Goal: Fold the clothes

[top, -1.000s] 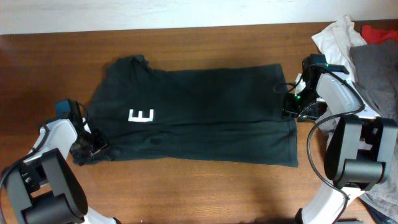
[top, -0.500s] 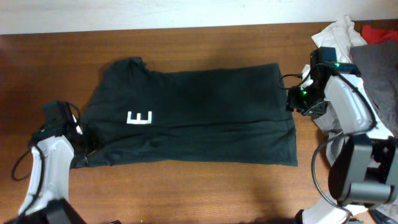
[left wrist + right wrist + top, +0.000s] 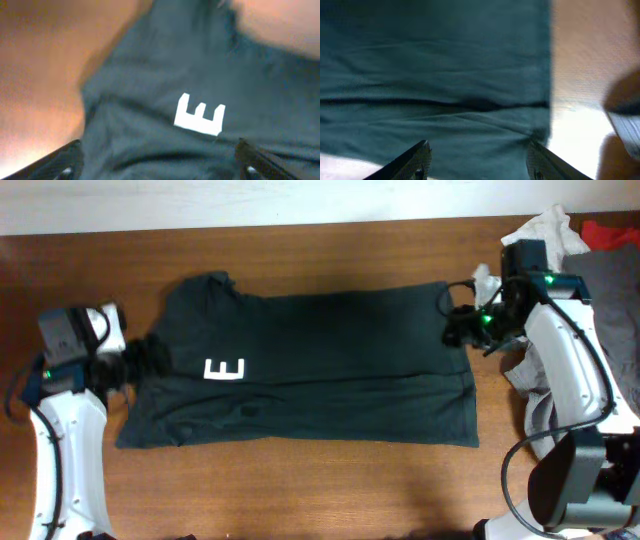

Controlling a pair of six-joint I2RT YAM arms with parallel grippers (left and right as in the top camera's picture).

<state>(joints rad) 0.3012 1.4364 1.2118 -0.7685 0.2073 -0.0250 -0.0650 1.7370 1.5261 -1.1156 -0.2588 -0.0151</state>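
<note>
Where the shirt (image 3: 320, 365) lies flat along the bench (image 3: 300, 480), long axis running side to side, the left arm (image 3: 68, 420) hangs its jaws spread and empty at the sleeve end. The right arm (image 3: 565, 370) poses its jaws, seemingly released too, over the hem corner, with spare clothes (image 3: 600, 280) heaped beyond.

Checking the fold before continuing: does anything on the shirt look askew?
The shirt lies in a long band, but its left end slants and a bump sticks out at its top-left corner. Only the E of its print shows. No damage.
</note>
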